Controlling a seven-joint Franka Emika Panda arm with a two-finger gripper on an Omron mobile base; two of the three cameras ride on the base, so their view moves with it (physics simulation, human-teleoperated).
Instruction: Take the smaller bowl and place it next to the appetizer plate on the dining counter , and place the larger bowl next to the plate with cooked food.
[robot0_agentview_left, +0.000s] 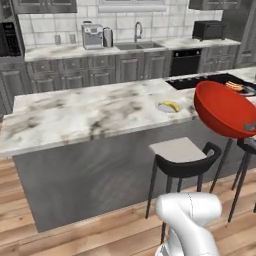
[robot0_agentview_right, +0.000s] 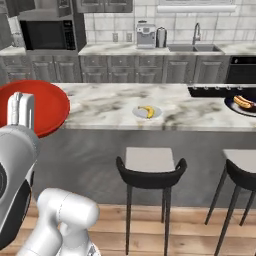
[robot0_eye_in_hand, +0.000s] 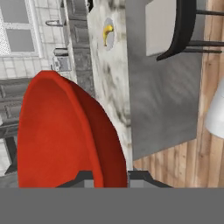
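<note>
On the right of the left base view, the red bowl (robot0_agentview_left: 224, 107) hangs in the air, tipped on edge, in front of the near edge of the counter (robot0_agentview_left: 85, 112). A small grey part of the gripper (robot0_agentview_left: 249, 127) shows at the bowl's lower right rim. The banana plate (robot0_agentview_left: 169, 106) lies on the counter just left of the bowl, and the dark plate (robot0_agentview_left: 239, 89) with the hot dog peeks out behind the bowl's top. A stool (robot0_agentview_left: 181, 159) stands below.

From the right base view, the bowl (robot0_agentview_right: 47, 105) sits at the far left, held up before the counter (robot0_agentview_right: 115, 107), with the white hand in front of it. The banana plate (robot0_agentview_right: 147, 111) is mid-counter, well apart from the bowl; the dark plate (robot0_agentview_right: 241, 104) is at the right edge.

Seen from the hand, the bowl (robot0_eye_in_hand: 61, 135) stands on its rim between the fingers, and the gripper (robot0_eye_in_hand: 106, 177) is pinched on that rim. The banana plate (robot0_eye_in_hand: 108, 34) lies far up the counter (robot0_eye_in_hand: 111, 83).
</note>
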